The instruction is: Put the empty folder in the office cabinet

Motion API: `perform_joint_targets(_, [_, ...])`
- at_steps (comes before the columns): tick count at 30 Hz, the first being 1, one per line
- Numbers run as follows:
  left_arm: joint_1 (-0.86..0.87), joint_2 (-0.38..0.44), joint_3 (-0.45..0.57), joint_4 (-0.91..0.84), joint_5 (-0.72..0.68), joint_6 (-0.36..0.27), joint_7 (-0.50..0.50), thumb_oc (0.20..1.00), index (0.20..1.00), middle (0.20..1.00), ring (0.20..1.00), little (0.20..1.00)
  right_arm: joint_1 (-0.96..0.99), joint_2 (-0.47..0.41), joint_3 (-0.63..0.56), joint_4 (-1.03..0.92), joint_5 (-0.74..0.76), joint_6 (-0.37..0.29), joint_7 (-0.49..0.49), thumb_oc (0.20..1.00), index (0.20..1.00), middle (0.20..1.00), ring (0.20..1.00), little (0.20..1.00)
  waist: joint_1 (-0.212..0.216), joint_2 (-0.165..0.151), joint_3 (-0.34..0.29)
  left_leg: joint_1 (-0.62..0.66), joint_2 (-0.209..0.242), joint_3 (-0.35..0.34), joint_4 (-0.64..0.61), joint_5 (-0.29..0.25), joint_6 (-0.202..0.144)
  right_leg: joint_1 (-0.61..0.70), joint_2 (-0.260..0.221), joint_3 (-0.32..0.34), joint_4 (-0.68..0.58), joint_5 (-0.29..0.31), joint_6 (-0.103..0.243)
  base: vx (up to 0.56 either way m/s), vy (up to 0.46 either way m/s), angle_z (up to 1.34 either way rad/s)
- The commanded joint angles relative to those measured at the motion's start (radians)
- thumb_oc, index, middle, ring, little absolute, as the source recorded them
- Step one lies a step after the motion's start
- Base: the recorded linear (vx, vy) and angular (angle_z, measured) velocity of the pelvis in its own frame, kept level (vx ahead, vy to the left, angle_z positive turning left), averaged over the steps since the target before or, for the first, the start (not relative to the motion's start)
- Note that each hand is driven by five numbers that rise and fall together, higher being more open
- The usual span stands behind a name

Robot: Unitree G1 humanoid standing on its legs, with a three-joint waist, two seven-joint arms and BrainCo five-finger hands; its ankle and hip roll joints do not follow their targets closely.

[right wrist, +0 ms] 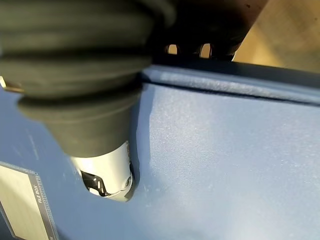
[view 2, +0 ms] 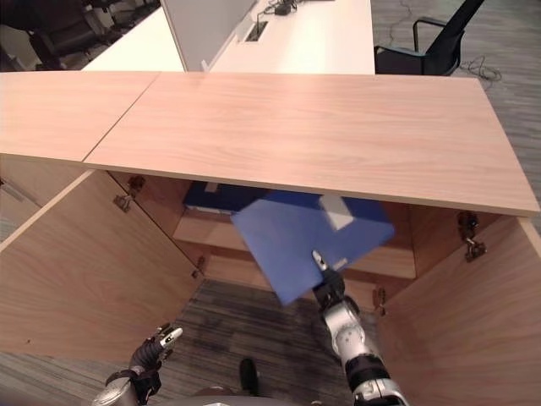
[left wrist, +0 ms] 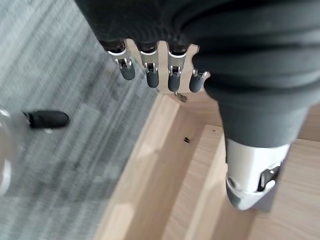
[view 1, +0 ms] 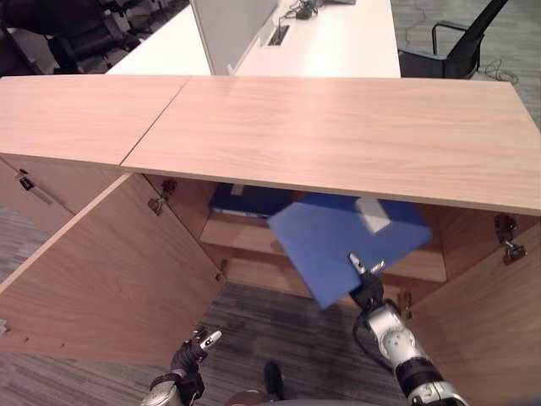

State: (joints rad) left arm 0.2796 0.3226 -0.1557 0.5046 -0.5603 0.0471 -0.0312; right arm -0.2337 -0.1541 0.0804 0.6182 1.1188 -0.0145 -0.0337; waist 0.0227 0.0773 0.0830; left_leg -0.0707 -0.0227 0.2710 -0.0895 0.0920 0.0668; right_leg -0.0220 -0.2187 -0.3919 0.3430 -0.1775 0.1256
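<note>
A blue folder point(view 1: 338, 241) with a white label hangs tilted in front of the open office cabinet point(view 1: 338, 127), just below its wooden top. My right hand point(view 1: 369, 292) is shut on the folder's lower edge from beneath. In the right wrist view the thumb point(right wrist: 107, 175) presses on the blue cover point(right wrist: 225, 150), and the fingers wrap over its far edge. My left hand point(view 1: 190, 353) hovers low over the carpet by the left door, open and holding nothing, its fingers point(left wrist: 150, 75) relaxed.
Both cabinet doors stand wide open, the left door point(view 1: 110, 279) and the right door point(view 1: 490, 321). Another blue folder point(view 1: 245, 201) lies on the inner shelf point(view 1: 241, 237) at the left. White desks and a black chair point(view 1: 461, 46) stand beyond.
</note>
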Motion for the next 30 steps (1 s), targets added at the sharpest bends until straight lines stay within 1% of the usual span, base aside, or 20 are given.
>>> perform_joint_targets(1, [0.003, 0.064, 0.0, -0.005, 0.041, -0.008, -0.011, 1.0, 1.0, 1.0, 1.0, 1.0, -0.063, 0.019, -0.009, -0.092, 0.015, -0.055, 0.017, 0.2, 0.2, 0.2, 0.2, 0.2, 0.035, -0.007, 0.041, 0.075, 0.005, -0.006, 0.002, -0.15, -0.032, -0.055, -0.105, -0.031, 0.006, 0.159, 0.066, 0.03, 0.014, -0.38])
perform_joint_targets(3, [0.007, 0.078, -0.003, 0.001, 0.05, -0.008, -0.018, 1.0, 1.0, 1.0, 1.0, 1.0, -0.075, 0.01, -0.014, -0.114, 0.02, -0.062, 0.017, 0.2, 0.2, 0.2, 0.2, 0.2, 0.037, -0.004, 0.046, 0.077, 0.015, 0.003, 0.002, -0.145, -0.042, -0.058, -0.097, -0.057, -0.038, 0.146, 0.055, 0.05, -0.057, -0.19])
perform_joint_targets(6, [0.01, 0.08, -0.006, 0.028, 0.061, -0.011, -0.018, 1.0, 1.0, 1.0, 1.0, 1.0, -0.091, 0.0, -0.018, -0.136, 0.027, -0.076, 0.008, 0.2, 0.2, 0.2, 0.2, 0.2, 0.028, -0.004, 0.062, 0.095, 0.025, 0.001, 0.002, -0.142, -0.055, -0.088, -0.053, -0.054, -0.119, 0.149, 0.043, 0.06, -0.096, 0.05])
perform_joint_targets(7, [0.009, 0.08, -0.005, 0.029, 0.061, -0.011, -0.019, 1.0, 1.0, 1.0, 1.0, 1.0, -0.091, 0.0, -0.018, -0.136, 0.027, -0.076, 0.007, 0.2, 0.2, 0.2, 0.2, 0.2, 0.029, -0.004, 0.063, 0.096, 0.026, 0.001, 0.002, -0.142, -0.055, -0.086, -0.051, -0.055, -0.123, 0.15, 0.042, 0.04, -0.104, 0.09])
perform_joint_targets(8, [0.01, 0.078, 0.001, 0.034, 0.063, -0.014, -0.015, 1.0, 1.0, 1.0, 1.0, 1.0, -0.115, -0.009, -0.02, -0.136, 0.03, -0.084, 0.001, 0.2, 0.2, 0.2, 0.2, 0.2, 0.03, -0.003, 0.075, 0.11, 0.031, 0.005, 0.002, -0.148, -0.061, -0.125, -0.046, -0.085, -0.145, 0.178, 0.048, 0.06, -0.136, 0.03])
perform_joint_targets(10, [0.01, 0.075, -0.004, 0.047, 0.072, -0.014, -0.016, 1.0, 1.0, 1.0, 1.0, 1.0, -0.139, -0.014, -0.033, -0.11, 0.037, -0.089, -0.005, 0.2, 0.2, 0.2, 0.2, 0.2, 0.037, -0.011, 0.077, 0.12, 0.032, 0.013, 0.002, -0.151, -0.071, -0.097, -0.058, -0.151, -0.182, 0.191, 0.052, 0.08, -0.212, 0.0])
perform_joint_targets(13, [0.004, 0.068, -0.003, 0.064, 0.066, -0.015, -0.013, 1.0, 1.0, 1.0, 1.0, 1.0, -0.154, -0.022, -0.045, -0.098, 0.05, -0.099, -0.015, 0.2, 0.2, 0.2, 0.2, 0.2, 0.041, -0.01, 0.071, 0.118, 0.042, 0.01, 0.002, -0.149, -0.081, -0.093, -0.059, -0.159, -0.177, 0.182, 0.047, 0.06, -0.181, 0.08])
perform_joint_targets(15, [-0.005, 0.066, -0.005, 0.063, 0.05, -0.017, -0.011, 1.0, 1.0, 1.0, 1.0, 1.0, -0.163, -0.029, -0.066, -0.105, 0.062, -0.106, -0.02, 0.2, 0.2, 0.2, 0.2, 0.2, 0.037, -0.005, 0.075, 0.109, 0.06, -0.002, 0.005, -0.141, -0.097, -0.089, -0.046, -0.153, -0.186, 0.169, 0.04, 0.02, -0.217, 0.01])
perform_joint_targets(17, [-0.017, 0.067, -0.023, 0.05, 0.03, -0.018, -0.006, 1.0, 1.0, 1.0, 1.0, 1.0, -0.19, -0.053, -0.08, -0.097, 0.08, -0.131, -0.03, 0.2, 0.2, 0.2, 0.2, 0.2, 0.038, -0.006, 0.096, 0.024, 0.094, -0.011, 0.129, -0.151, -0.128, -0.081, -0.046, -0.164, -0.189, 0.14, 0.009, -0.08, -0.212, 0.18])
perform_joint_targets(18, [-0.02, 0.066, -0.024, 0.05, 0.029, -0.017, -0.005, 1.0, 1.0, 1.0, 1.0, 1.0, -0.193, -0.055, -0.081, -0.095, 0.081, -0.131, -0.029, 0.2, 0.2, 0.2, 0.2, 0.2, 0.037, -0.004, 0.094, 0.009, 0.099, -0.016, 0.148, -0.16, -0.13, -0.085, -0.045, -0.168, -0.187, 0.137, 0.006, -0.25, -0.274, 0.48])
perform_joint_targets(19, [-0.055, 0.064, -0.054, 0.034, -0.016, -0.019, 0.006, 1.0, 1.0, 1.0, 1.0, 1.0, -0.239, -0.103, -0.105, -0.098, 0.085, -0.152, -0.052, 0.2, 0.2, 0.2, 0.2, 0.2, 0.041, -0.011, 0.148, -0.131, 0.148, -0.01, 0.347, -0.157, -0.16, -0.081, -0.063, -0.196, -0.176, 0.105, -0.03, -0.25, -0.249, 0.47])
perform_joint_targets(20, [-0.077, 0.056, -0.061, 0.042, -0.021, -0.018, 0.012, 1.0, 1.0, 1.0, 1.0, 1.0, -0.263, -0.108, -0.12, -0.092, 0.093, -0.16, -0.058, 0.2, 0.2, 0.2, 0.2, 0.2, 0.037, -0.005, 0.155, -0.187, 0.185, 0.015, 0.412, -0.153, -0.17, -0.083, -0.064, -0.219, -0.17, 0.083, -0.045, -0.24, -0.246, 0.86])
perform_joint_targets(21, [-0.084, 0.049, -0.06, 0.052, -0.02, -0.019, 0.015, 1.0, 1.0, 1.0, 1.0, 1.0, -0.278, -0.111, -0.131, -0.087, 0.105, -0.165, -0.063, 0.2, 0.2, 0.2, 0.2, 0.2, 0.038, 0.005, 0.151, -0.214, 0.214, 0.037, 0.418, -0.137, -0.178, -0.086, -0.059, -0.231, -0.161, 0.063, -0.053, -0.02, -0.057, 0.77])
perform_joint_targets(23, [-0.086, 0.047, -0.062, 0.06, -0.013, -0.021, 0.019, 1.0, 1.0, 1.0, 1.0, 1.0, -0.303, -0.108, -0.115, -0.087, 0.104, -0.173, -0.067, 0.2, 0.2, 0.2, 0.2, 0.2, 0.055, 0.014, 0.155, -0.242, 0.219, 0.022, 0.377, -0.096, -0.188, -0.099, -0.054, -0.214, -0.136, 0.049, -0.061, 0.07, 0.027, 0.36])
perform_joint_targets(24, [-0.087, 0.046, -0.062, 0.06, -0.013, -0.021, 0.019, 1.0, 1.0, 1.0, 1.0, 1.0, -0.304, -0.108, -0.115, -0.086, 0.104, -0.174, -0.067, 0.2, 0.2, 0.2, 0.2, 0.2, 0.056, 0.013, 0.155, -0.24, 0.217, 0.024, 0.37, -0.091, -0.189, -0.103, -0.056, -0.212, -0.133, 0.048, -0.061, 0.17, 0.128, -0.01])
perform_joint_targets(25, [-0.07, 0.047, -0.068, 0.04, -0.024, -0.018, 0.008, 1.0, 1.0, 1.0, 1.0, 1.0, -0.307, -0.11, -0.104, -0.101, 0.103, -0.173, -0.061, 0.2, 0.2, 0.2, 0.2, 0.2, 0.053, 0.032, 0.148, -0.194, 0.2, 0.013, 0.29, -0.097, -0.169, -0.132, -0.05, -0.186, -0.077, 0.046, -0.056, 0.12, 0.105, -0.06])
perform_joint_targets(27, [-0.068, 0.052, -0.072, 0.019, -0.023, -0.015, 0.008, 1.0, 1.0, 1.0, 1.0, 1.0, -0.313, -0.11, -0.11, -0.111, 0.102, -0.173, -0.062, 0.2, 0.2, 0.2, 0.2, 0.2, 0.051, 0.035, 0.159, -0.189, 0.189, 0.021, 0.275, -0.097, -0.157, -0.158, -0.067, -0.17, -0.032, 0.043, -0.052, 0.07, 0.115, -0.35])
perform_joint_targets(28, [-0.074, 0.058, -0.078, 0.022, -0.014, -0.015, 0.005, 1.0, 1.0, 1.0, 1.0, 1.0, -0.321, -0.112, -0.114, -0.115, 0.106, -0.177, -0.063, 0.2, 0.2, 0.2, 0.2, 0.2, 0.049, 0.036, 0.17, -0.205, 0.186, 0.027, 0.292, -0.102, -0.15, -0.183, -0.082, -0.162, 0.005, 0.032, -0.057, -0.02, 0.149, -0.5])
perform_joint_targets(29, [-0.087, 0.074, -0.097, 0.009, 0.003, -0.02, -0.002, 1.0, 1.0, 1.0, 1.0, 1.0, -0.346, -0.12, -0.114, -0.132, 0.107, -0.188, -0.068, 0.2, 0.2, 0.2, 0.2, 0.2, 0.048, 0.038, 0.184, -0.246, 0.176, 0.034, 0.333, -0.119, -0.131, -0.24, -0.113, -0.147, 0.073, 0.015, -0.068, -0.02, 0.11, -0.29])
perform_joint_targets(30, [-0.09, 0.074, -0.098, 0.011, 0.004, -0.021, -0.002, 1.0, 1.0, 1.0, 1.0, 1.0, -0.348, -0.121, -0.115, -0.132, 0.107, -0.188, -0.069, 0.2, 0.2, 0.2, 0.2, 0.2, 0.051, 0.034, 0.179, -0.258, 0.173, 0.037, 0.342, -0.125, -0.129, -0.257, -0.121, -0.141, 0.088, 0.008, -0.068, -0.02, 0.107, -0.11])
